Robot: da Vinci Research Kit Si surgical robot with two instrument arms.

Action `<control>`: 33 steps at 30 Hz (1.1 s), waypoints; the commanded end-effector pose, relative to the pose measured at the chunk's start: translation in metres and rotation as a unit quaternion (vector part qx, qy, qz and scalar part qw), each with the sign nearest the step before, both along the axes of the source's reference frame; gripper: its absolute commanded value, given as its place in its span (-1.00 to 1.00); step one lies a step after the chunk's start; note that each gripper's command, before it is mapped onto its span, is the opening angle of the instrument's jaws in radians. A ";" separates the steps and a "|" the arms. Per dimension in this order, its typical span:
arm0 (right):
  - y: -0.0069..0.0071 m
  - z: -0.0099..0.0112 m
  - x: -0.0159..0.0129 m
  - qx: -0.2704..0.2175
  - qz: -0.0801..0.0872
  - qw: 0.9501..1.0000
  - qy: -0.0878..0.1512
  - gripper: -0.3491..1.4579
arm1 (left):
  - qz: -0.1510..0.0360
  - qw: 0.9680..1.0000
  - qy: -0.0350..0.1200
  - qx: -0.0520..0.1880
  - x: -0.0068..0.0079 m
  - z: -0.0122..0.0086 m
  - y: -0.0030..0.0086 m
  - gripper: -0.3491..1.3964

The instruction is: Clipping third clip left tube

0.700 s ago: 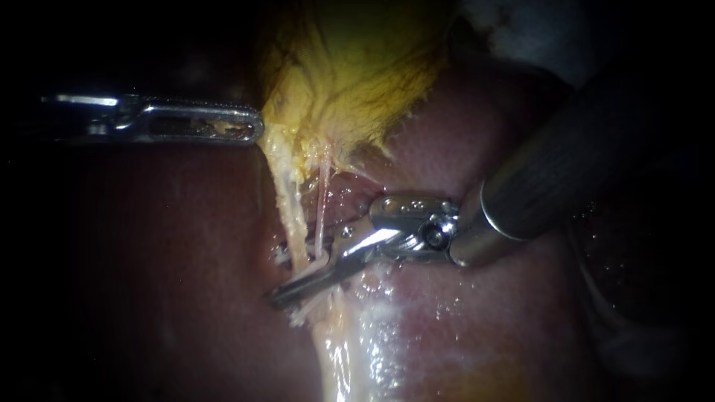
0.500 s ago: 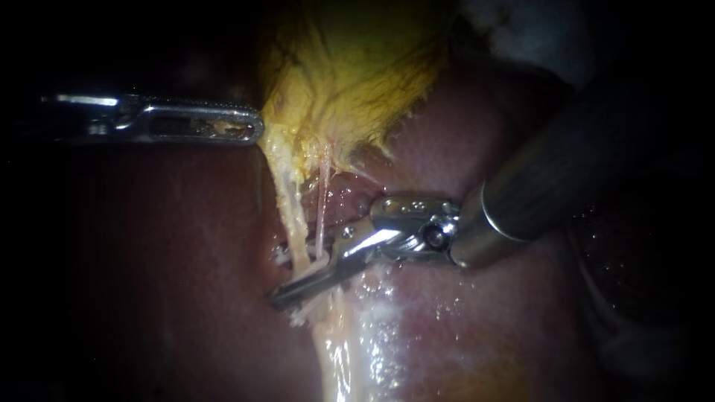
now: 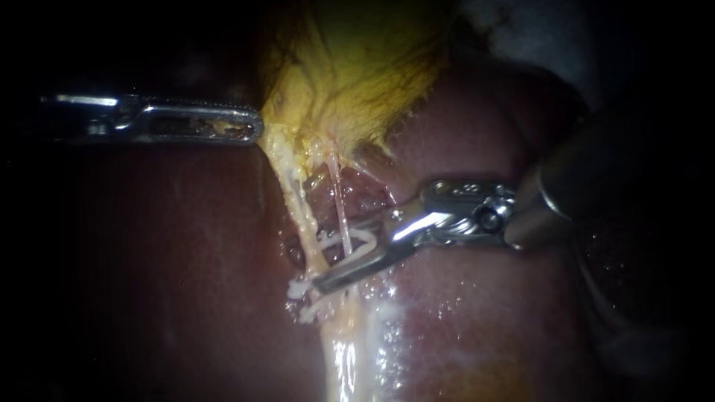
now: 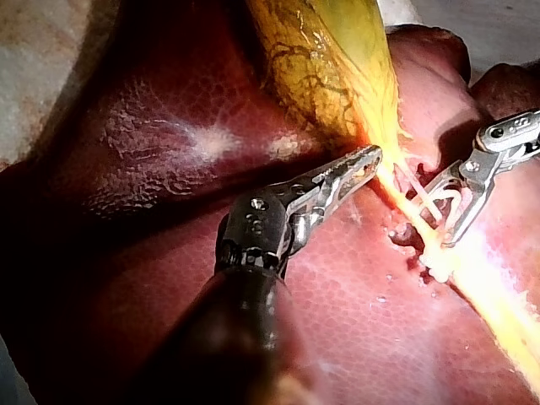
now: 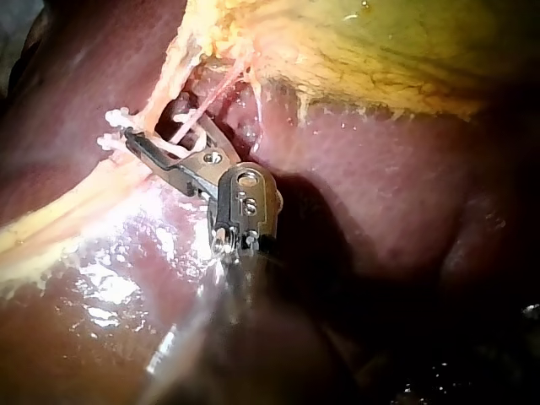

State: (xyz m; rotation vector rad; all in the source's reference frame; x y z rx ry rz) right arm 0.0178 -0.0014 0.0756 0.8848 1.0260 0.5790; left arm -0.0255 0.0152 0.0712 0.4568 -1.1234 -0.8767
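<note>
The left instrument (image 3: 252, 126) has its jaws closed on the gallbladder's (image 3: 350, 67) lower edge. The right instrument (image 3: 339, 259) holds its jaws well apart, holding an open clip. The white clip (image 3: 350, 240) sits between them, and a thin pink tube (image 3: 339, 197) crosses the gap. The left tube (image 3: 296, 205) — pale, yellowish — runs down over the liver (image 3: 186, 260), just beyond the right jaws' tips.

Apart from the letters 'IS', no word, label, brand or sign can be read in any of the views. The only marks are a few small stamped characters on the metal wrist joints (image 5: 245, 201) of both instruments, seen in the wrist views, and they read 'IS'
</note>
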 end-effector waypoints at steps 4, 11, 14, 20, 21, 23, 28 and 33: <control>0.0007 -0.0007 -0.0019 -0.001 -0.002 1.000 0.003 -0.02 | 0.000 1.000 0.000 0.000 0.0000 0.0000 0.0000 -1.00; 0.0025 -0.0026 -0.0045 -0.012 -0.010 1.000 0.021 -0.02 | 0.000 1.000 0.000 0.000 0.0000 0.0000 0.0000 -1.00; 0.0033 -0.0037 -0.0048 -0.002 -0.002 0.999 0.041 -0.02 | 0.000 1.000 0.000 0.000 0.0000 0.0000 0.0000 -1.00; 0.0042 -0.0053 -0.0042 0.015 0.002 0.996 0.087 -0.02 | 0.000 1.000 0.000 0.000 0.0001 0.0000 0.0000 -1.00; 0.0042 -0.0053 -0.0040 0.018 0.000 0.996 0.093 -0.02 | 0.000 1.000 0.000 0.000 0.0001 0.0000 0.0000 -1.00; 0.0040 -0.0053 -0.0035 0.023 -0.015 0.994 0.106 -0.02 | 0.000 1.000 0.000 0.000 0.0001 0.0000 0.0000 -1.00; 0.0033 -0.0047 -0.0022 0.020 -0.030 0.993 0.115 -0.02 | 0.000 1.000 0.000 0.000 0.0001 0.0000 0.0000 -1.00; 0.0017 -0.0031 -0.0012 0.022 -0.038 0.992 0.115 -0.02 | 0.000 1.000 0.000 0.000 0.0001 0.0000 0.0000 -1.00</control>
